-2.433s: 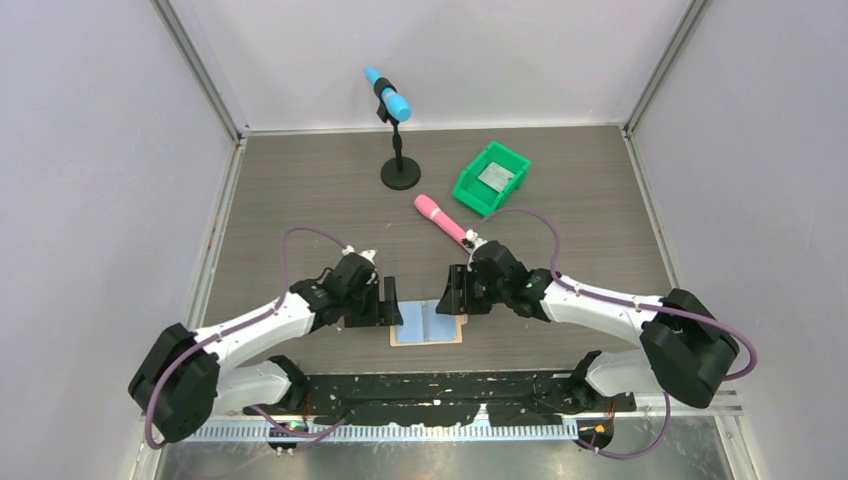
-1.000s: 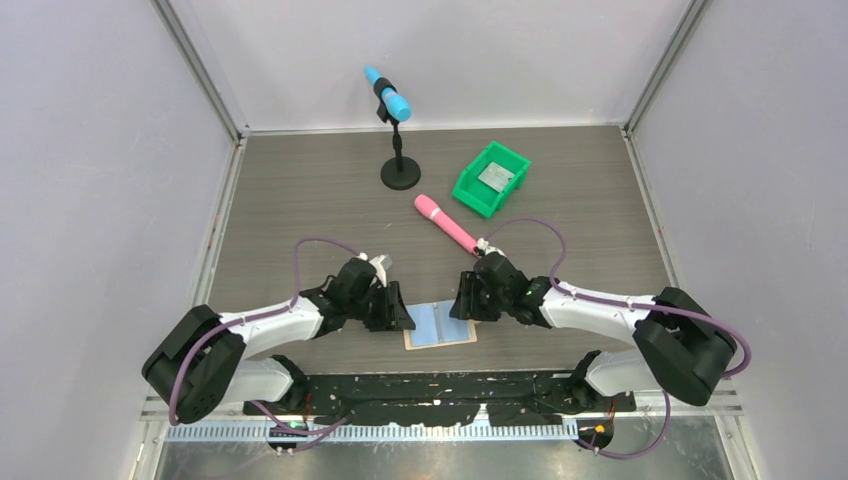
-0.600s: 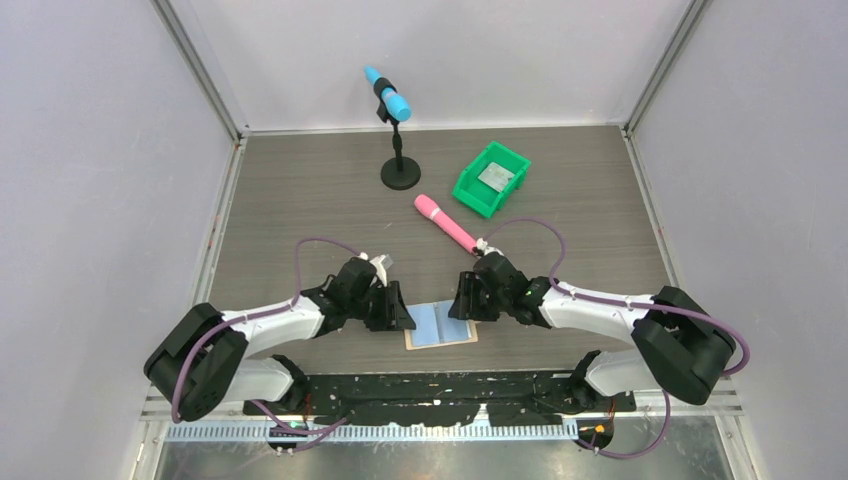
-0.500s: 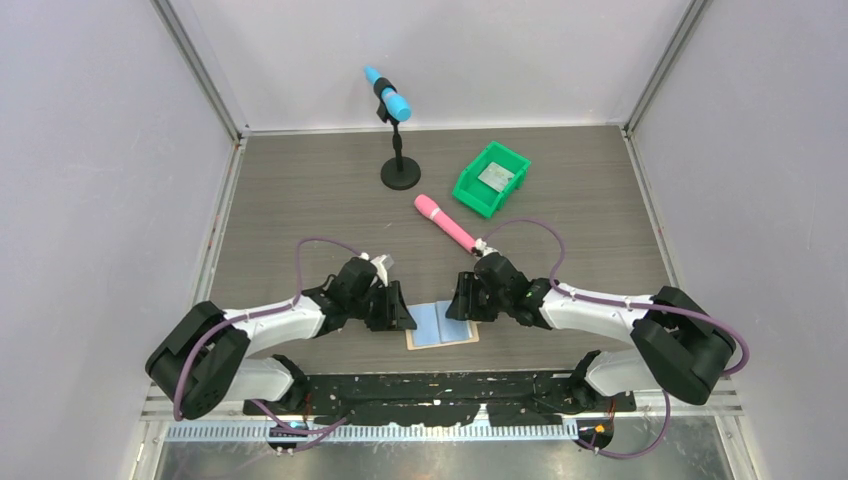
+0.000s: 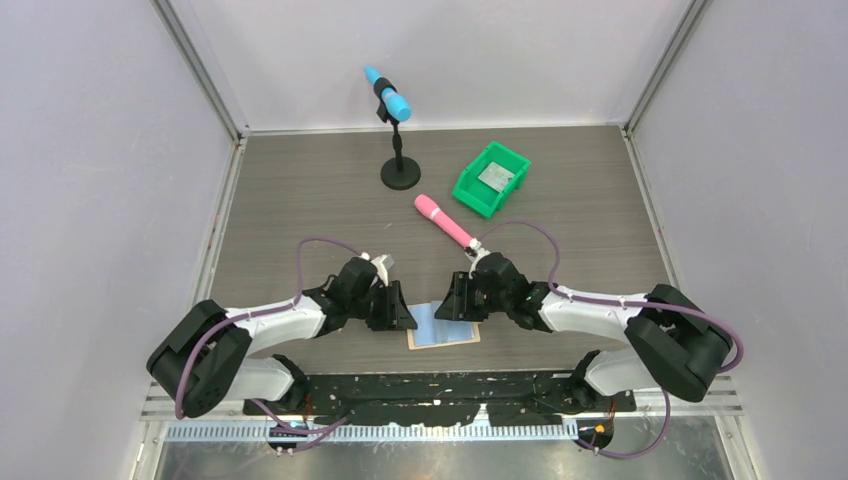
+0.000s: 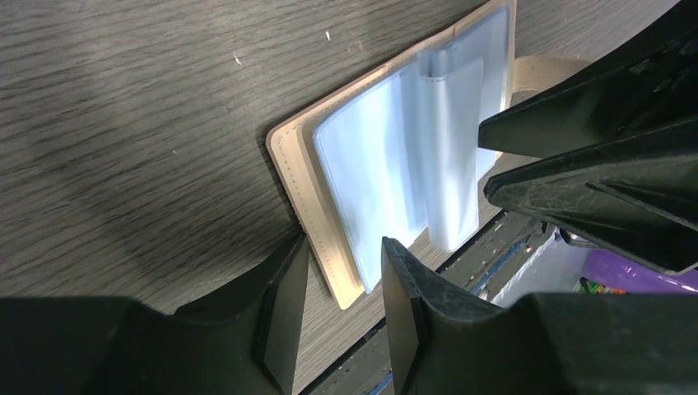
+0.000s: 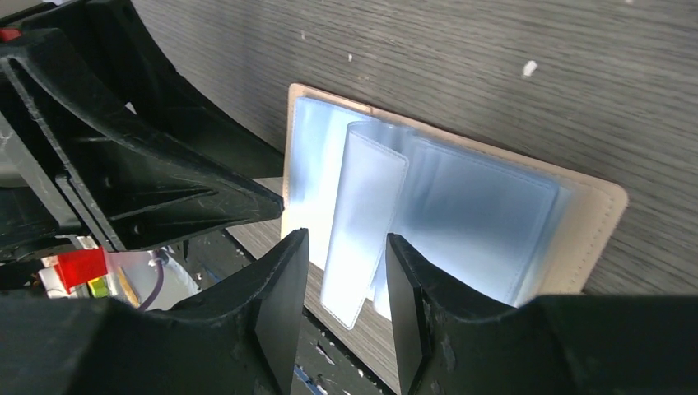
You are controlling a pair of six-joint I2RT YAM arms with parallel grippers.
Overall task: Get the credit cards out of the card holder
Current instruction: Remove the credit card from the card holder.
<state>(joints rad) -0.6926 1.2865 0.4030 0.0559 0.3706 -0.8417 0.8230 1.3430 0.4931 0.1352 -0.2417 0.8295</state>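
- Card holder [image 5: 443,328]: we see it lying open on the counter [image 5: 300,200], at lower centre of the top view, with its clear sleeves facing up.
- Left hand [image 6: 343,241]: fingers narrowly apart, astride the holder's tan corner.
- Right hand [image 7: 346,237]: fingers narrowly apart, with a raised sleeve leaf [image 7: 362,197] between them.
- Pale grey card [image 5: 493,176]: inside the green bin [image 5: 475,198], upper right.

No text, label, brand, number or sign is showing legibly in any view. The card holder [image 6: 300,185], lying just beyond the fingertips [image 6: 284,288] in both wrist views, is presenting only pale, glare-washed plastic sleeves [image 6: 370,173]; any print there is coming through too blurred to read.
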